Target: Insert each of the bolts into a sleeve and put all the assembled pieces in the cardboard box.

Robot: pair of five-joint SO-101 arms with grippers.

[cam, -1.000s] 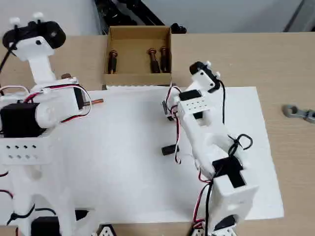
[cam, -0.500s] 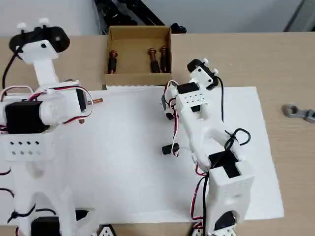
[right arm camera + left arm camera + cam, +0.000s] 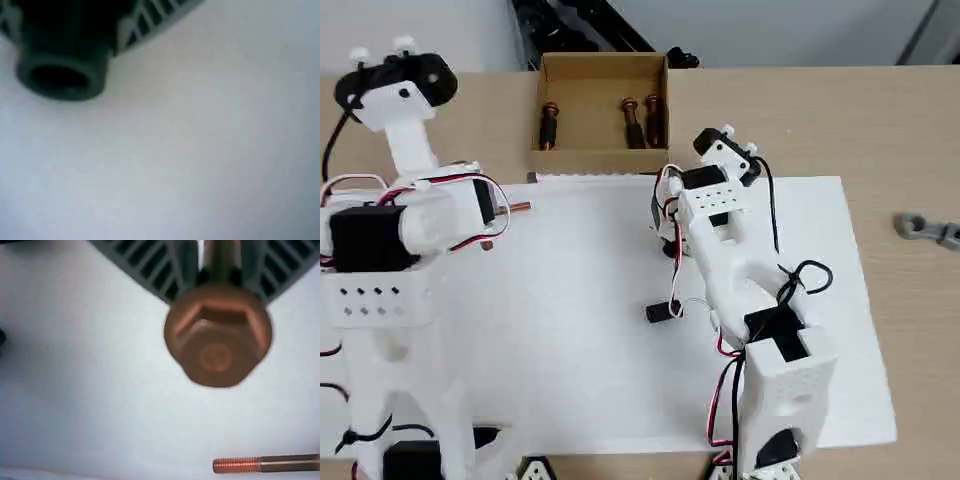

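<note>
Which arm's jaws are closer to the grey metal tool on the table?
Right. The right gripper hangs over the white sheet; the grey metal tool lies past the sheet's edge on that side. The left gripper is across the sheet, farther off.

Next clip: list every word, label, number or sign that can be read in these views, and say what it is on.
No text can be read in any view.
Head of the copper hex bolt: a faint round stamp at its centre, too blurred to read.
Brown cardboard box, black cylindrical sleeve, white sheet: no print visible.
</note>
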